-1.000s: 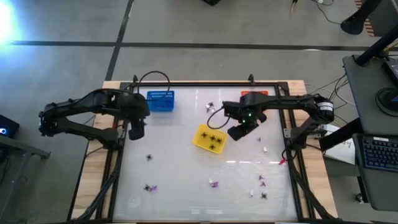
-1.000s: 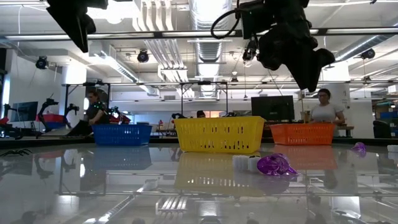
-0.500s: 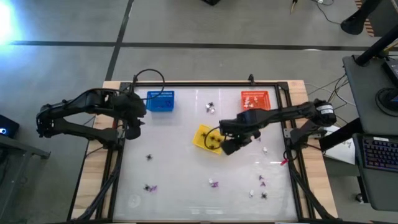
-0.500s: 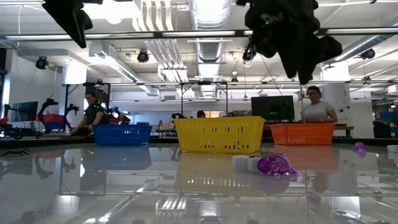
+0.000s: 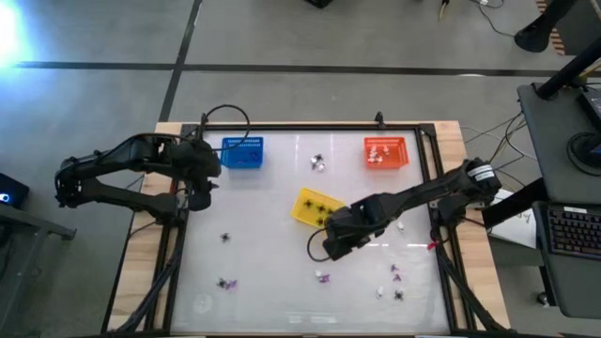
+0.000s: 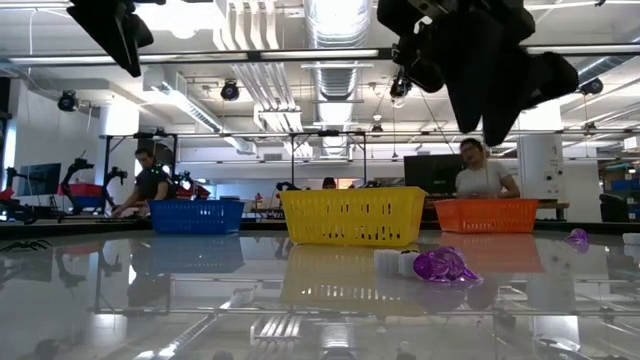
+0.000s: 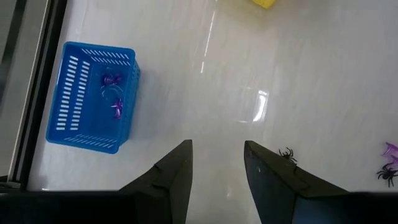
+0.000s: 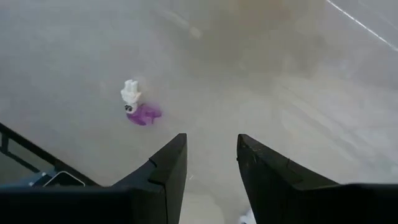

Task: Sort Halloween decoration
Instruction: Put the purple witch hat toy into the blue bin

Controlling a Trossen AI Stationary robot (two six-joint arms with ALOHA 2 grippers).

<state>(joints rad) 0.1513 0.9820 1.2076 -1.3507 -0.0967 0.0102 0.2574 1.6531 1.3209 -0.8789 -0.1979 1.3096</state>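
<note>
Where sight was limited: in the low view both arms were cut off by the upper edge, and the loose pieces seen from above were too small to sort by kind with certainty.
Blue basket (image 5: 242, 153): stood at the table's far left; the left wrist view showed purple bits (image 7: 113, 93) lying inside it.
Orange basket (image 5: 386, 152): stood at the far right and held several white bits (image 5: 379, 151).
Yellow basket (image 5: 313, 207): sat tilted near the table's middle with black spider shapes (image 5: 320, 216) in it.
Halloween decoration: the remainder lay scattered on the glass table (image 5: 272, 253), mostly along the near half, with one small cluster (image 5: 319, 163) between the blue and orange baskets.
White and purple pair (image 8: 135, 104): lay touching each other on the table ahead of the right gripper.
Left gripper (image 7: 214, 168): hung at the table's left edge just beside the blue basket, fingers parted and holding nothing.
Right gripper (image 8: 208, 163): hung above the table just near-side of the yellow basket, fingers apart with nothing between them.
Black spider (image 7: 286, 153): lay on the table well below the left gripper and to its near side.
</note>
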